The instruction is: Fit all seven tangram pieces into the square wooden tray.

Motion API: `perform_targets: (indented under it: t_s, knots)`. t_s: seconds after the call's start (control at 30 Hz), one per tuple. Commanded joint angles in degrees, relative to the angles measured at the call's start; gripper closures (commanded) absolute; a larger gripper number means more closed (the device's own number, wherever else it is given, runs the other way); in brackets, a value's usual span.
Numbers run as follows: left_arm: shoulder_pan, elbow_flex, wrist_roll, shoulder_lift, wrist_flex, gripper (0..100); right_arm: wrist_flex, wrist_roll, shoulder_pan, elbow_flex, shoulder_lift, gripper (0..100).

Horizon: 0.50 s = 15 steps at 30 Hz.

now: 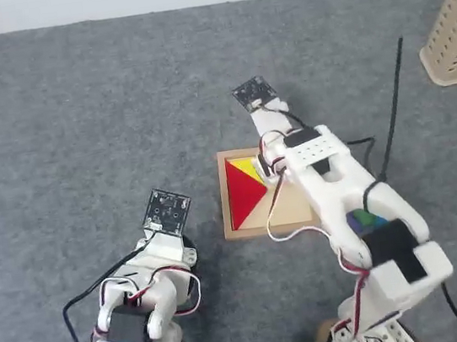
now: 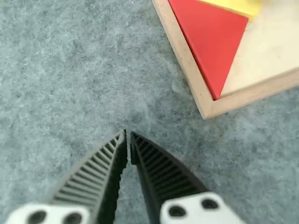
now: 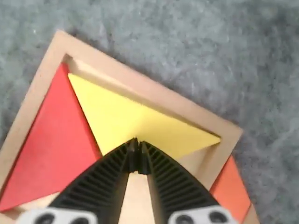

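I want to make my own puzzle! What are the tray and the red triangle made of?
The tray looks like pale unpainted wood, going by its tan, matte rim. The red triangle seems to be painted wood, even in colour and smooth, though it could be plastic.

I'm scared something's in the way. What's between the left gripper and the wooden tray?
Just bare grey carpet between the left gripper and the wooden tray, as the left wrist view shows.

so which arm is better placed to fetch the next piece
Right, probably. The right gripper hangs shut over the tray at the yellow triangle, and an orange piece lies just outside the rim beside it. The left gripper sits shut over carpet off the tray's corner.
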Motion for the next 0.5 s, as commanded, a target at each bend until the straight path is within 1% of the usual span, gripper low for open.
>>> perform_targets:
  t_s: [0.0, 0.17, 0.27, 0.37, 0.47]
  knots:
    - [0.00, -1.10, 0.35, -1.14, 0.35, 99, 1.89, -0.35, 0.48, -5.89, 2.42, 99.1]
    - [0.00, -1.10, 0.35, -1.14, 0.35, 99, 2.33, -0.35, 0.48, -11.69, 7.52, 99.1]
    - [0.00, -1.10, 0.35, -1.14, 0.35, 99, 2.42, -0.35, 0.48, -12.75, 8.22, 99.1]
    - [0.00, -1.10, 0.35, -1.14, 0.35, 99, 4.97, -0.53, 0.84, -12.84, 4.26, 99.1]
    - [0.00, -1.10, 0.35, -1.14, 0.35, 99, 10.59, -0.53, 2.33, -12.84, -3.38, 99.1]
